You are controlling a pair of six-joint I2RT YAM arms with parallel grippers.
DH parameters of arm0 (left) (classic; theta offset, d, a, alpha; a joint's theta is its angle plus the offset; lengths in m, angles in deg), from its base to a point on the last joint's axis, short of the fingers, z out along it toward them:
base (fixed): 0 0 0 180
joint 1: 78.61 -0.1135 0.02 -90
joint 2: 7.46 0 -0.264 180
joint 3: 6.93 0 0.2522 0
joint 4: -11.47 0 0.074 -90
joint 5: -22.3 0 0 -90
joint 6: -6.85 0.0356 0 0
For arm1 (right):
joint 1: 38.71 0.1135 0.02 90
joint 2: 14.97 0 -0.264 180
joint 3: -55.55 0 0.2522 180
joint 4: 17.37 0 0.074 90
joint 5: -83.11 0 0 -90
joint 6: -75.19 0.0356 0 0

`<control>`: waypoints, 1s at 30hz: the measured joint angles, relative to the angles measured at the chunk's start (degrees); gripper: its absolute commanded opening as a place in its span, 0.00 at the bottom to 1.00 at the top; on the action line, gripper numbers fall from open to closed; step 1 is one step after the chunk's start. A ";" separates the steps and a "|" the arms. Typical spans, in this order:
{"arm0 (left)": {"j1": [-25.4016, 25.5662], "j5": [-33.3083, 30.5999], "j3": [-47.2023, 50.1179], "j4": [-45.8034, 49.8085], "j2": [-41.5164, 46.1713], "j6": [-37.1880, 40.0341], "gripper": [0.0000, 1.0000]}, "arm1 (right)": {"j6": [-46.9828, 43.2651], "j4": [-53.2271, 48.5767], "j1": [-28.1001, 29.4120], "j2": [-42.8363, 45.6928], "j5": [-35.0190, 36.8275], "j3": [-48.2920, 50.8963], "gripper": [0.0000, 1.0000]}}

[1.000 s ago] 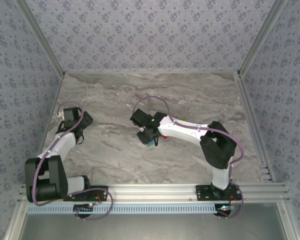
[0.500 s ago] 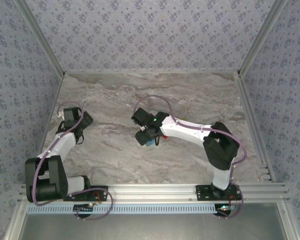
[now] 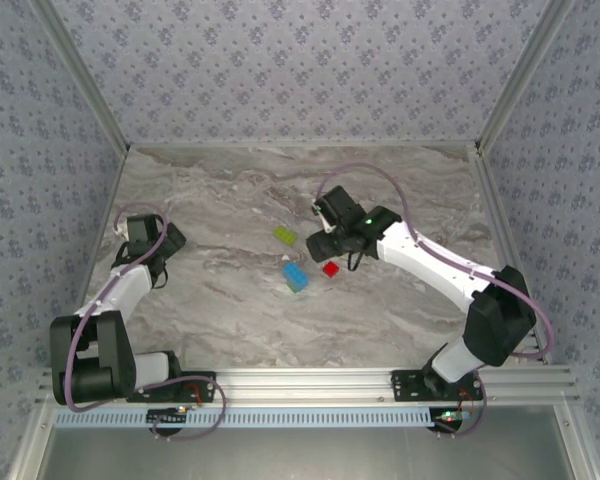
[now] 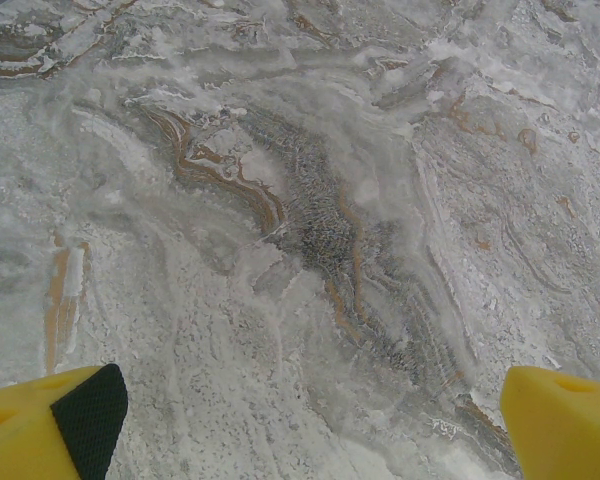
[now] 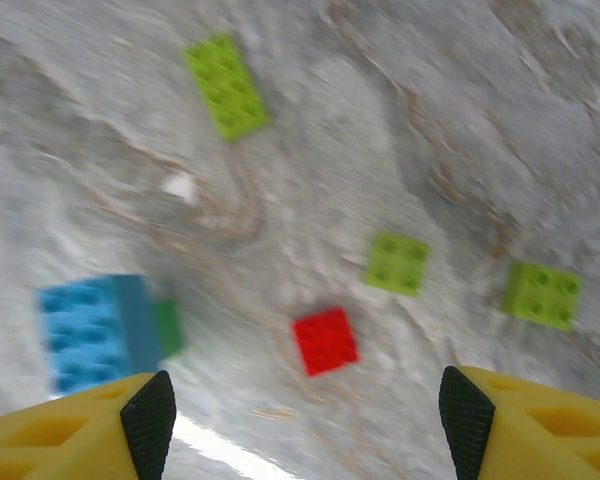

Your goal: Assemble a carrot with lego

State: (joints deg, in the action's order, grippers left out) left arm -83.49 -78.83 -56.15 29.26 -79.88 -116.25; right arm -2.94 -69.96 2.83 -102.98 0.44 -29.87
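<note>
No assembled carrot is in view.

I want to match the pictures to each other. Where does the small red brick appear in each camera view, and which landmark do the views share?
Top external: the red brick lies near the picture's centre, just right of the blue brick.
Right wrist: the red brick is low in the centre, right of the blue brick.
Left wrist: this camera faces the veined marble table.
Shared landmark: the blue brick, left of the red one.
</note>
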 measured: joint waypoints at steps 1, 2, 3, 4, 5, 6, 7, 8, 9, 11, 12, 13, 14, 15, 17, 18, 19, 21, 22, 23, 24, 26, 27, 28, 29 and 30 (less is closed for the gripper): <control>0.00 0.00 0.00 0.00 0.00 0.00 0.97 | -0.33 0.63 -1.11 -0.07 -0.11 2.05 0.74; 0.00 0.00 0.00 0.00 0.00 0.00 0.97 | -0.48 0.96 -1.81 -0.17 -0.35 3.78 0.74; 0.00 0.00 0.00 0.02 0.00 0.00 0.97 | -0.74 1.22 -2.49 -0.42 -0.72 5.73 0.74; 0.00 0.00 0.00 0.00 0.00 0.00 0.97 | -0.87 1.77 -3.06 -0.83 -1.14 7.63 0.74; 0.00 0.00 0.00 0.00 -0.02 0.00 0.98 | -0.98 2.10 -3.45 -1.29 -1.46 8.85 0.74; 0.00 0.00 0.00 0.02 0.00 0.00 0.97 | -1.20 2.75 -3.82 -2.10 -1.92 10.05 0.74; 0.00 0.00 0.00 0.00 0.00 0.00 0.98 | -1.36 3.58 -4.09 -2.97 -2.27 10.95 0.73; 0.00 0.00 0.00 0.00 0.00 0.00 0.97 | -1.44 4.07 -4.15 -3.67 -2.45 11.39 0.73; 0.00 0.00 0.00 0.02 0.00 0.00 0.97 | -1.70 4.79 -4.17 -4.59 -2.78 11.69 0.73; 0.00 0.00 0.00 0.00 0.00 0.00 0.97 | -2.14 6.36 -4.17 -6.34 -3.50 11.78 0.73; 0.00 0.00 0.00 0.02 0.00 0.00 0.97 | -2.40 7.34 -4.17 -7.15 -3.85 11.78 0.73; 0.00 0.00 0.00 0.00 0.00 0.00 0.97 | -2.56 8.02 -4.17 -7.76 -4.20 11.78 0.73; 0.00 0.00 0.00 0.00 0.00 0.00 0.98 | -2.78 8.70 -4.17 -8.24 -4.57 11.78 0.73; 0.00 0.00 0.00 0.00 0.00 0.00 0.98 | -2.99 9.35 -4.17 -8.66 -4.83 11.78 0.73; 0.00 -0.02 0.00 0.00 0.00 0.00 0.97 | -3.61 10.40 -4.17 -9.51 -5.31 11.76 0.73; 0.00 0.00 0.00 0.00 0.00 0.00 0.97 | -3.85 10.84 -4.17 -10.10 -5.64 11.69 0.72; 0.00 0.00 0.00 0.02 0.00 0.00 0.98 | -4.04 11.02 -4.17 -10.75 -5.75 11.54 0.72; 0.00 0.00 0.00 0.02 0.00 0.00 0.97 | -4.44 11.41 -4.17 -11.93 -6.12 11.26 0.71; 0.00 0.00 0.00 0.00 0.00 0.00 0.97 | -4.61 11.50 -4.17 -12.48 -6.27 11.04 0.71; 0.00 0.00 0.00 0.02 0.00 0.00 0.98 | -4.87 11.65 -4.17 -12.98 -6.45 10.82 0.70; 0.00 0.00 0.00 0.02 0.00 0.00 0.98 | -4.96 11.72 -4.17 -13.35 -6.54 10.60 0.70; 0.00 0.00 0.00 0.02 0.00 0.00 0.97 | -5.33 12.13 -4.17 -14.05 -6.75 10.12 0.70; 0.00 0.00 0.00 0.02 0.00 0.00 0.98 | -5.49 12.24 -4.17 -14.27 -6.75 9.90 0.69; 0.00 0.00 0.00 0.00 0.00 0.00 0.98 | -5.55 12.33 -4.17 -14.45 -6.75 9.66 0.69; 0.00 0.00 0.00 0.00 0.00 0.00 0.97 | -5.75 12.33 -4.17 -14.56 -6.75 9.40 0.68; 0.00 0.00 0.00 0.00 0.00 0.00 0.97 | -5.88 12.33 -4.17 -14.64 -6.75 9.14 0.67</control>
State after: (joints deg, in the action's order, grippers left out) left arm -83.49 -78.83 -56.15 29.26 -79.88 -116.25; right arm -8.81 -57.63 -1.35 -117.62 -6.31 -20.74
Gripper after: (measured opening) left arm 0.975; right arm 0.684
